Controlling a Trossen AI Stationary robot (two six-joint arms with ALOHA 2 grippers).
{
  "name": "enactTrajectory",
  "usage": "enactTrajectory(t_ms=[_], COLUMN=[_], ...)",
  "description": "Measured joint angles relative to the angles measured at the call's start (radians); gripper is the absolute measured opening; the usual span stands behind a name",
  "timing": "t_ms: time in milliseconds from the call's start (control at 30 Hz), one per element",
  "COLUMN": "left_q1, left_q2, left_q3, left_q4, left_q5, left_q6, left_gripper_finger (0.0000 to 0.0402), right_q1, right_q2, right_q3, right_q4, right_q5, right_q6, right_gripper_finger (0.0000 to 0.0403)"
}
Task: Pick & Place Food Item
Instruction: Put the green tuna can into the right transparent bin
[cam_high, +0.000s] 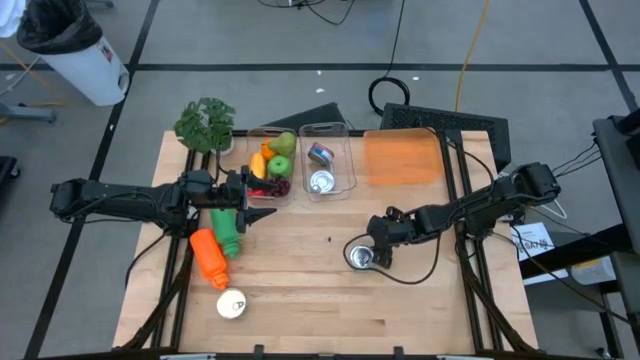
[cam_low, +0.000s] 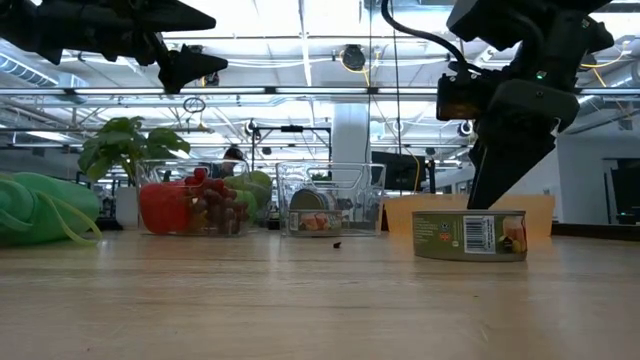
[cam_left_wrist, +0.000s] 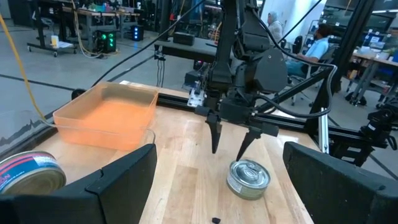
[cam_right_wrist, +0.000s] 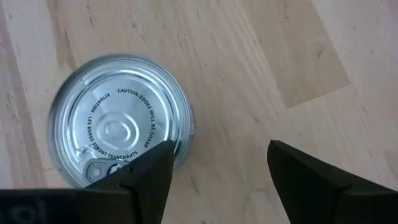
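A flat silver tin can stands upright on its base on the wooden table, pull-tab lid up; it also shows as the can, the can and the can. My right gripper slants down just beyond the can on its right side, open, its fingertips apart from the can and a little above the wood; in its own view the right gripper has bare table between its fingers. My left gripper waits open and level by the fruit bin, its fingers wide apart.
At the back stand a clear bin of fruit, a clear bin with cans and an orange tray, with a plant at the far left. A green item, an orange item and a white round thing lie left. People sit beyond the table.
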Motion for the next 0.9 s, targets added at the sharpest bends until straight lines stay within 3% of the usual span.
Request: enactTrajectory(t_ms=[900], left_q1=[0.0], left_q2=[0.0], left_q3=[0.0], left_q4=[0.0], left_q5=[0.0], left_q6=[0.0], left_gripper_finger=[0.0361], right_q1=[-0.066], right_q2=[0.008], right_q3=[-0.076], right_q4=[-0.038], right_q5=[0.082], right_q6=[0.115], right_gripper_finger=[0.0247])
